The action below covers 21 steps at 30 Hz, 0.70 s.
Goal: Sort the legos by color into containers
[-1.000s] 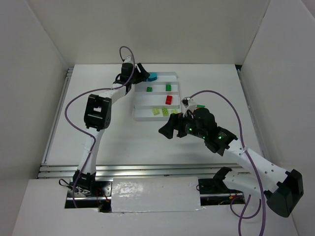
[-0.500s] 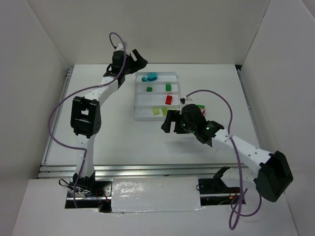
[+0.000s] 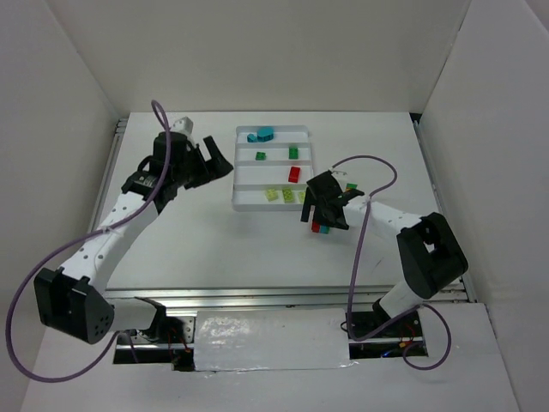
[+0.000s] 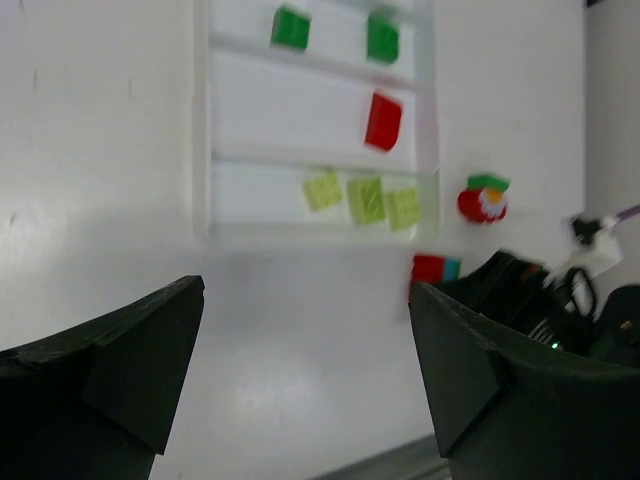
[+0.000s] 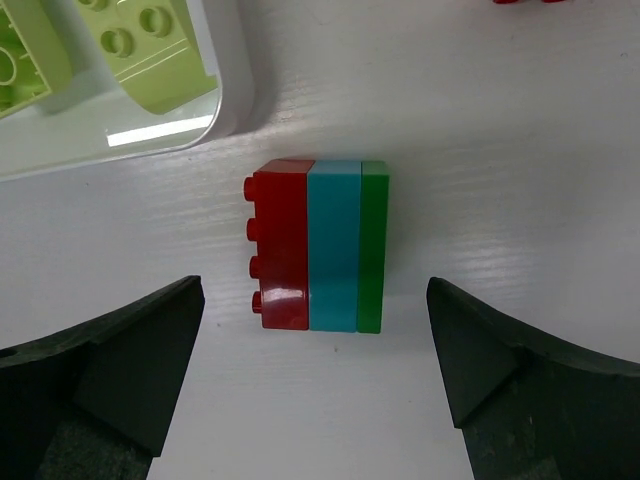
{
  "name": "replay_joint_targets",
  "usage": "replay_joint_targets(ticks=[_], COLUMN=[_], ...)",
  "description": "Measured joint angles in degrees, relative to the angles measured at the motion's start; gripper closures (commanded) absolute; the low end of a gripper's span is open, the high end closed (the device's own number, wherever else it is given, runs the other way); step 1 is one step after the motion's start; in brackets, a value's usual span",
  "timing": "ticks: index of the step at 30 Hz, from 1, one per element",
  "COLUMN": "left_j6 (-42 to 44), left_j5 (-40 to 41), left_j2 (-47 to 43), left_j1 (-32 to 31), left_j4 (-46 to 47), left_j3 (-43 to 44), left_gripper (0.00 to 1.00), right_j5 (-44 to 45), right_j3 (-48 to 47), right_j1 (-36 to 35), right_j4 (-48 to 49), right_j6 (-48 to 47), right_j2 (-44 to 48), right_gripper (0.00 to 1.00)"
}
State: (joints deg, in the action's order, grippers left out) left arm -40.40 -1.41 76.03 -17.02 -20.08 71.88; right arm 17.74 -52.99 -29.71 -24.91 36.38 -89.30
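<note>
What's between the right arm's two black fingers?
A red, teal and green lego stack lies on the table, clear of both fingers of the open right gripper; the right wrist view shows it.

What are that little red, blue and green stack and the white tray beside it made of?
The stack looks like hard moulded plastic: glossy highlights, crisp edges and round studs along the red side. The tray seems to be smooth white plastic too, judging by its rounded, faintly shiny rim, though the look alone leaves that open.
</note>
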Motion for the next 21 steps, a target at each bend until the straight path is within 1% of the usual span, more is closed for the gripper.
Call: replay_joint_targets(ticks=[3,6,9,10,11,12,13,14,15,18,21], left_j6=[0.1,0.2,0.9,1.2,1.4,1.6,1.8,2.2,2.6,2.9,2.9], left_j5=[-0.6,-1.4,-1.5,-1.5,-1.4,-1.5,-1.5,-1.5,-1.5,-2.3,-4.8], left_j2=[-4.2,-8.6,-12.5,-13.7,-14.6,-15.3,-15.9,-16.3,-16.7,-17.2,-17.2], left_j1=[-1.0,-1.3,-1.5,-1.5,-1.6,-1.6,-1.6,-1.6,-1.6,-1.6,-1.6], left_j4=[-3.3,-6.3,-8.6,-9.0,-9.4,-9.6,-9.7,-9.9,-9.9,-9.9,-9.9], left_j3=[-7.3,-13.0,-15.4,-15.7,-15.8,-15.9,-16.0,-16.1,-16.3,-17.6,-19.2], left_gripper=[0.04,0.04,0.04,0.04,0.04,0.04,0.04,0.04,0.04,0.04,0.03], right_j5=[-0.1,-0.7,-1.6,-1.8,-1.8,-2.0,-2.0,-2.1,-2.1,-2.1,-2.3], right_j3=[-0.2,-0.3,-0.3,-0.3,-0.3,-0.3,-0.2,-0.2,-0.2,0.5,2.2], right_j1=[0.1,0.1,0.1,0.1,0.1,0.1,0.1,0.1,0.2,-0.1,-1.2], right_j4=[0.0,1.0,1.5,1.6,1.8,1.9,2.3,2.4,2.6,3.3,3.2], right_j6=[0.0,-0.5,-1.4,-1.8,-2.4,-2.8,-3.2,-3.3,-3.1,-3.3,-3.2], right_j2=[-0.7,-2.8,-5.5,-6.0,-6.1,-6.1,-6.1,-6.1,-6.0,-5.2,-1.8], right_gripper=[0.00,0.04,0.13,0.25,0.32,0.45,0.54,0.69,0.94,0.95,0.96])
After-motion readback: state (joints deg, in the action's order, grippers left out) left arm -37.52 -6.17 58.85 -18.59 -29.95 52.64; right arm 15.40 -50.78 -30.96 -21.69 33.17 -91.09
